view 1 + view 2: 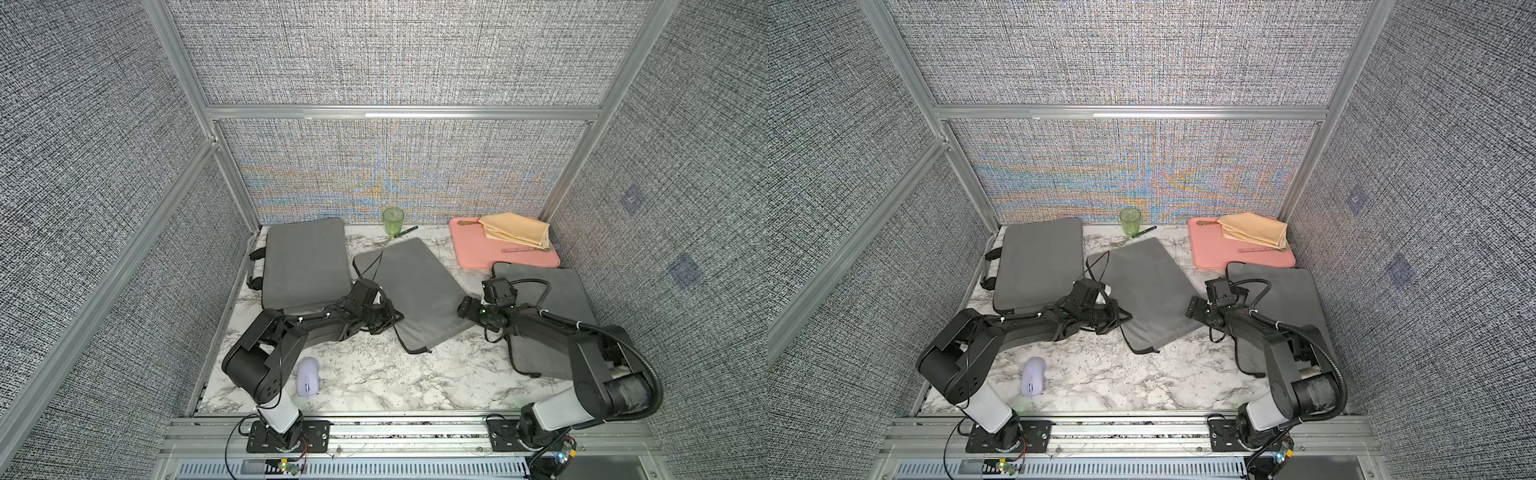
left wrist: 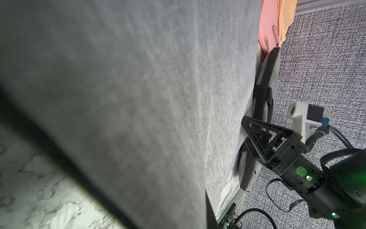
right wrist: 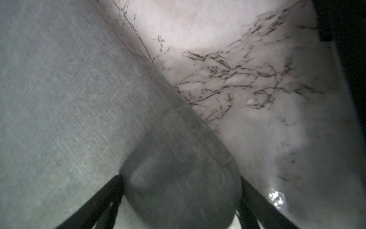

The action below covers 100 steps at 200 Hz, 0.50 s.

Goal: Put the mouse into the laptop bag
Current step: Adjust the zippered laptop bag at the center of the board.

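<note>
My left claw (image 1: 395,319) is shut on the edge of the middle laptop bag (image 1: 419,286), I judge to hold its mouth up, while the right claw (image 1: 463,309) stands wide astride the opposite corner. The mouse (image 1: 308,377) lies untouched on the surface (image 1: 374,374) by the left arm's base.

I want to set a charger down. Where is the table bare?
The table is barest at its front middle, between the mouse, the middle bag and the right bag. A narrow strip lies at the back between the pen and the pink mat. Crowded: the middle, where the left arm and right arm reach to the bags.
</note>
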Motion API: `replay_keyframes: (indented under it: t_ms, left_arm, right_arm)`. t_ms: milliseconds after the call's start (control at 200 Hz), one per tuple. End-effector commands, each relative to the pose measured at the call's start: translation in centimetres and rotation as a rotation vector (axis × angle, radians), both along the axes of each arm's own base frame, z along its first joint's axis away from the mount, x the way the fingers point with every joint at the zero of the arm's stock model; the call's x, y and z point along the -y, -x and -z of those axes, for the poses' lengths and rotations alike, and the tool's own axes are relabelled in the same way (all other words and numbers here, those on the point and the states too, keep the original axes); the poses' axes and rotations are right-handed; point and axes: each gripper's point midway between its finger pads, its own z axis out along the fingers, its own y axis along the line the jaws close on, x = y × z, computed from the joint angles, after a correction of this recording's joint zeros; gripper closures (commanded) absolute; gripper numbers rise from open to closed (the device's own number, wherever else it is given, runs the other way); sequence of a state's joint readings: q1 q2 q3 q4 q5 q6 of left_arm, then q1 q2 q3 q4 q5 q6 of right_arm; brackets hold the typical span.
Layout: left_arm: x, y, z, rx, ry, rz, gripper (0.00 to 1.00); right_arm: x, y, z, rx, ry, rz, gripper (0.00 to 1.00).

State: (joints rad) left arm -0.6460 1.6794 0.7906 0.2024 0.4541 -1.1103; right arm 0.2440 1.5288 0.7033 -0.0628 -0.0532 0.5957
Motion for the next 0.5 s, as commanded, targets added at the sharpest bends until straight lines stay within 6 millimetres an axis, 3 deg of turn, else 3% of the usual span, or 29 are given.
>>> replay_keyframes:
  t_ms: [0,5,35,115,495]
  left_arm:
    - [0.3,0.3,-0.1,0.000,-0.001,0.038,1.00]
    - [0.3,0.3,-0.1,0.000,-0.001,0.037,1.00]
    - [0.3,0.3,-0.1,0.000,-0.002,0.038,1.00]
    - [0.4,0.1,-0.2,0.005,-0.001,0.041,1.00]
    - [2.2,-1.8,-0.1,0.000,-0.018,0.070,1.00]
  right_arm:
    - [-1.5,0.1,0.2,0.004,-0.064,-0.057,0.54]
    - [-1.4,0.1,0.2,0.005,-0.064,-0.055,0.60]
    - [-1.3,0.3,0.1,0.004,-0.063,-0.050,0.74]
    - [-0.8,1.3,0.1,0.000,-0.055,-0.033,1.00]
    - [1.3,9.8,0.0,0.004,-0.094,0.045,1.00]
